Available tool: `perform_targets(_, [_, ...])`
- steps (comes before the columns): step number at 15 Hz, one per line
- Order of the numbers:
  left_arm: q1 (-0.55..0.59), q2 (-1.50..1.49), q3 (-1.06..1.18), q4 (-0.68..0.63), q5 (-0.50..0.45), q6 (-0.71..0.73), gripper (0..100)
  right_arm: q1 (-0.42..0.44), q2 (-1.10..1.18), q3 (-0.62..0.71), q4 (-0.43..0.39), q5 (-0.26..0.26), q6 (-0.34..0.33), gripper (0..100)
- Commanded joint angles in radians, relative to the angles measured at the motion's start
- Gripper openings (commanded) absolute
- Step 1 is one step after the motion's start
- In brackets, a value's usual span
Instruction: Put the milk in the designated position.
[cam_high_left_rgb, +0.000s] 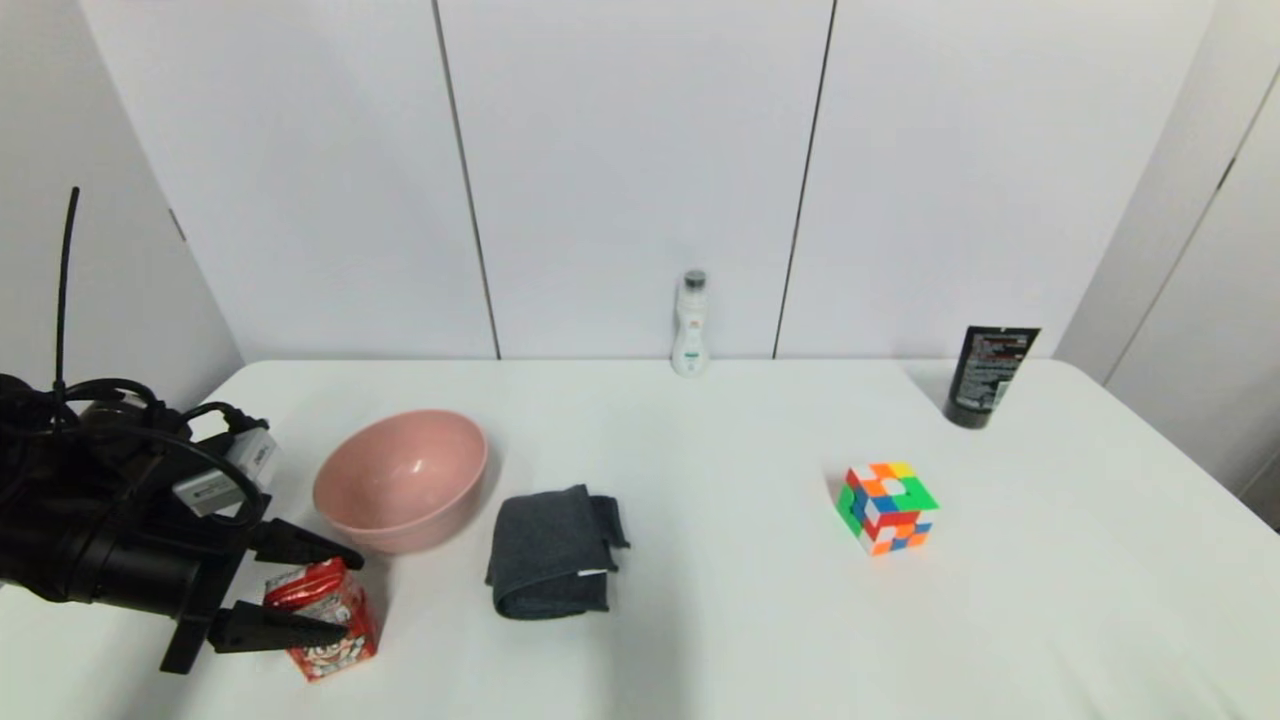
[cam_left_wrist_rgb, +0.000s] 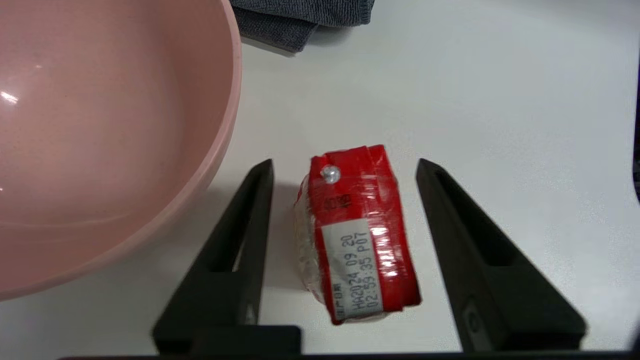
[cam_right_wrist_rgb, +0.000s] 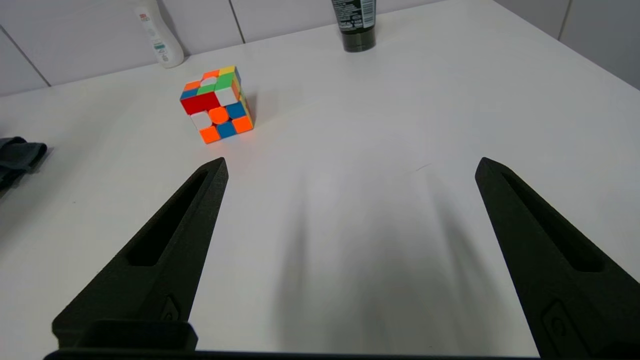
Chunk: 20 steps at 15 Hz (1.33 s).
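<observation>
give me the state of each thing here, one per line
milk: upright on the table, between the left hand's open fingers, not gripped
left hand: open, straddling the milk
right hand: open, holding nothing
pink bowl: upright
grey cloth: folded
white bottle: upright, capped
black tube: standing
cube: scrambled

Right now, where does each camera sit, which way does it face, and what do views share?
Head: up high, looking down the white table; left hand shows, fingers either side of the small red milk carton.
Left wrist: behind the open left hand, facing the carton and pink bowl; head view shares both.
Right wrist: behind the open right hand, facing the multicoloured cube.
</observation>
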Motion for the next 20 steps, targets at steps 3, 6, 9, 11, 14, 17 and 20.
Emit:
perform_targets(3, [0.0,-0.091,0.032,0.005,-0.007,-0.053,100,0.0,0.001,0.0,0.0,0.0,0.001,100])
perform_targets(6, [0.0,-0.195,0.041,0.003,-0.005,-0.136,100,0.0,0.001,0.0,0.0,0.0,0.001,100])
perform_targets(9, [0.0,-0.333,0.044,-0.005,0.001,-0.289,100,0.0,0.001,0.0,0.0,0.0,0.001,100])
perform_targets(11, [-0.003,-0.419,0.035,-0.032,0.042,-0.412,100,0.0,0.001,0.0,0.0,0.0,0.001,100])
perform_targets(14, [-0.112,-0.573,0.044,-0.193,0.254,-0.734,100,0.0,0.001,0.0,0.0,0.0,0.001,100])
perform_targets(17, [-0.235,-0.771,0.184,-0.483,0.602,-0.984,100,0.0,0.001,0.0,0.0,0.0,0.001,100])
perform_targets(20, [-0.201,-0.941,0.388,-0.741,0.745,-1.044,100,0.0,0.001,0.0,0.0,0.0,0.001,100])
